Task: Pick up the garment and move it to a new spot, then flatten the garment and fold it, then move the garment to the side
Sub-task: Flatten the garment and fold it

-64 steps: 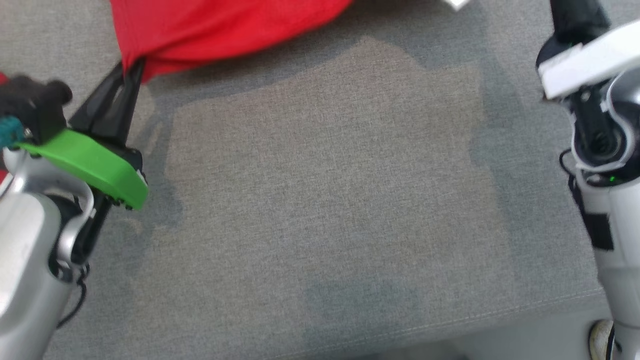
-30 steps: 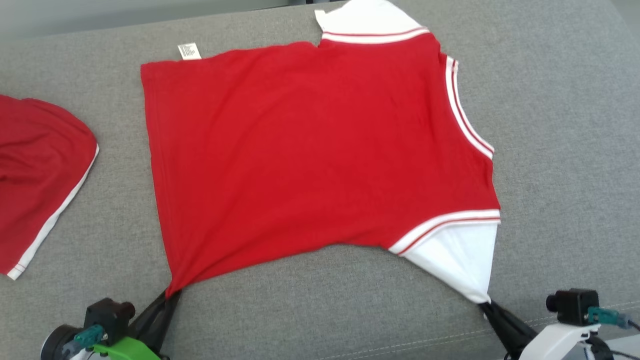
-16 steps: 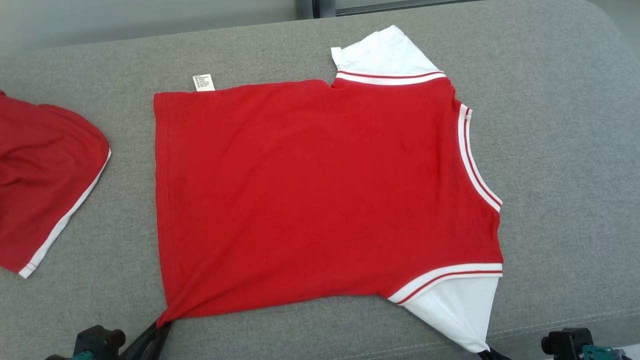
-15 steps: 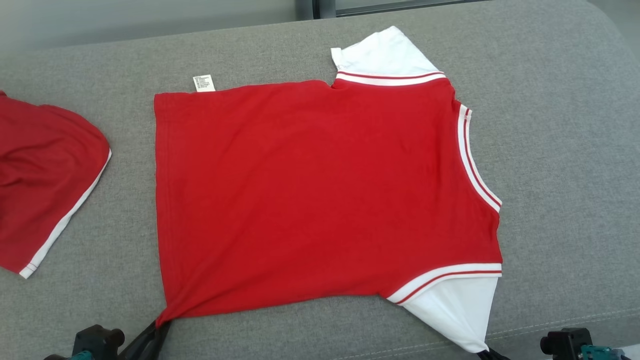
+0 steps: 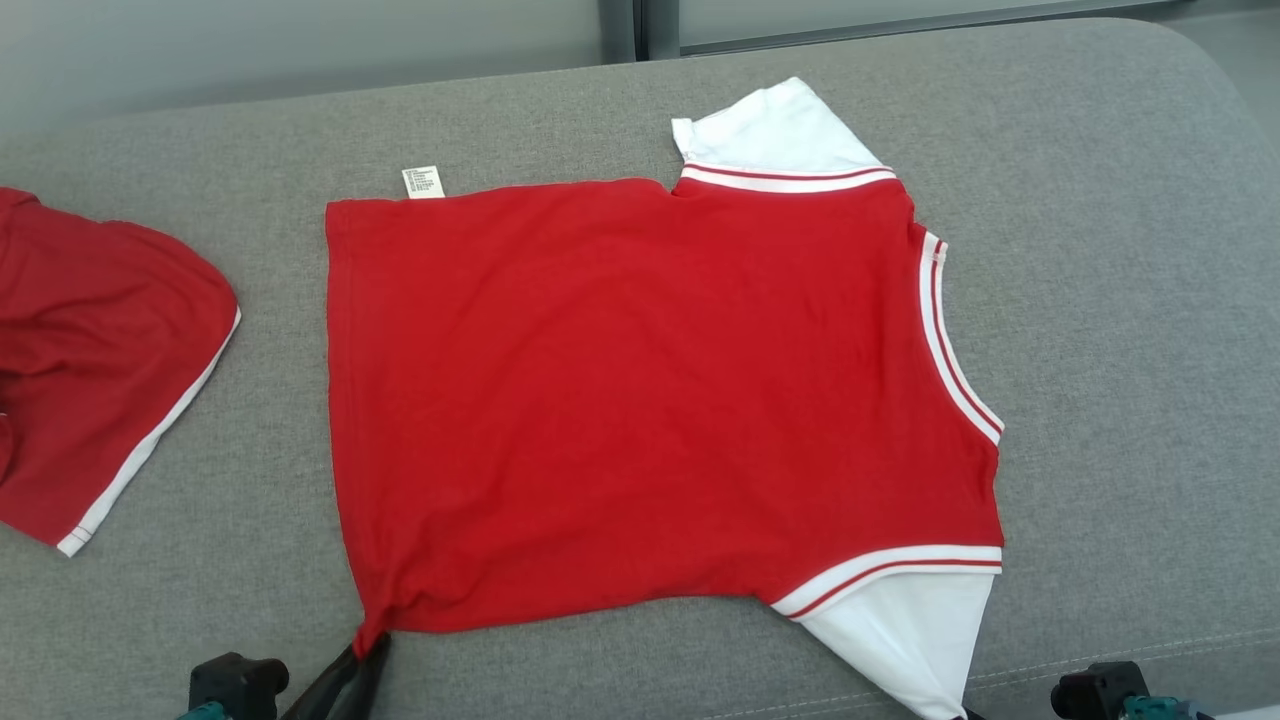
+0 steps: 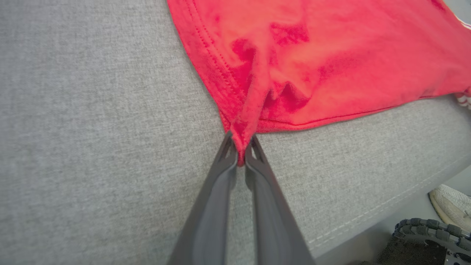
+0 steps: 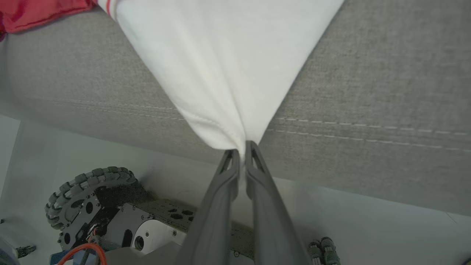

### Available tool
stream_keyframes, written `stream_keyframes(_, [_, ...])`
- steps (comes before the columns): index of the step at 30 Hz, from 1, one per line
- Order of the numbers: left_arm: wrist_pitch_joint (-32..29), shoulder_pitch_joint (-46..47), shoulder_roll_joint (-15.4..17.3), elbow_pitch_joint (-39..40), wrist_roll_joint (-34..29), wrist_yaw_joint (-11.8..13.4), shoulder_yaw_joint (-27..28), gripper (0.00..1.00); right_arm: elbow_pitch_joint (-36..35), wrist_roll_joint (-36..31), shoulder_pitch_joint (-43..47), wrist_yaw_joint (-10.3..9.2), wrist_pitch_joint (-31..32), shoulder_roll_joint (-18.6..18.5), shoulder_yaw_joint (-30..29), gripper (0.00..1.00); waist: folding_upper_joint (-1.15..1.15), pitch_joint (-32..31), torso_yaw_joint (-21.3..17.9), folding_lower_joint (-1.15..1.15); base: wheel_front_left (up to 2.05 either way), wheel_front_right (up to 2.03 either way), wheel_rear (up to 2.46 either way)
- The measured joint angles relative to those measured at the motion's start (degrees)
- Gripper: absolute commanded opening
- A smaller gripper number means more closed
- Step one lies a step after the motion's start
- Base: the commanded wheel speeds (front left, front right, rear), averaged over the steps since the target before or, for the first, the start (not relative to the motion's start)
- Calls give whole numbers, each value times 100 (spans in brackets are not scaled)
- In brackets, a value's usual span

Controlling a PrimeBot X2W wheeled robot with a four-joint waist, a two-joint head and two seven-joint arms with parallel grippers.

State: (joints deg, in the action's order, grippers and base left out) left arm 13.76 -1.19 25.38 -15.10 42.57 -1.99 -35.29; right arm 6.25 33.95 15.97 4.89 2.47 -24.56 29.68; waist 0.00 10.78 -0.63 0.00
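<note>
Right now the garment [image 5: 650, 400], a red shirt with white sleeves, is lying spread flat across the middle of the grey cushion [image 5: 1120, 300] in the head view. Its hem is facing nine o'clock and its striped neckline three o'clock. The far sleeve [image 5: 775, 135] is pointing toward twelve o'clock, and the near sleeve [image 5: 905, 625] is tapering toward five o'clock. A small white care label [image 5: 423, 182] is sticking out from the far edge at about eleven o'clock.

The left gripper [image 5: 370, 645] is sitting at seven o'clock in the head view. In the left wrist view its fingers [image 6: 220, 176] are pressing together on the red hem corner, which is bunching into a ridge between the tips. The right gripper [image 7: 243, 147] is pinching the tip of the near sleeve in the right wrist view, with the white cloth fanning out tautly toward twelve o'clock over the cushion's stitched front edge.

A second red garment [image 5: 100, 350] with a white border is lying apart from the shirt at nine o'clock in the head view. A pale shoe [image 6: 450, 200] is showing at four o'clock in the left wrist view, and a ridged wheel [image 7: 95, 173] of the robot's base is showing at eight o'clock in the right wrist view.
</note>
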Motion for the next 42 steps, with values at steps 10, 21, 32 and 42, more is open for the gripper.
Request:
stream_keyframes(10, [0,-5,-160,-170,192,0,8,100,111,-222,-27,-149,-75,21,19,100,0,-95,17,0,0,0,0])
stream_keyframes(21, [18,-115,-90,-301,361,162,459,100,87,-268,-10,-372,-151,-126,-176,100,0,-242,26,0,0,0,0])
stream_keyframes(32, [43,-176,-27,-53,416,480,870,100,-409,-269,-35,-502,-296,-339,-478,100,0,-527,2,0,0,0,0])
stream_keyframes(42, [47,-249,120,398,416,679,1410,100,-1148,-363,-70,-676,-387,-508,-745,100,0,-826,-4,0,0,0,0])
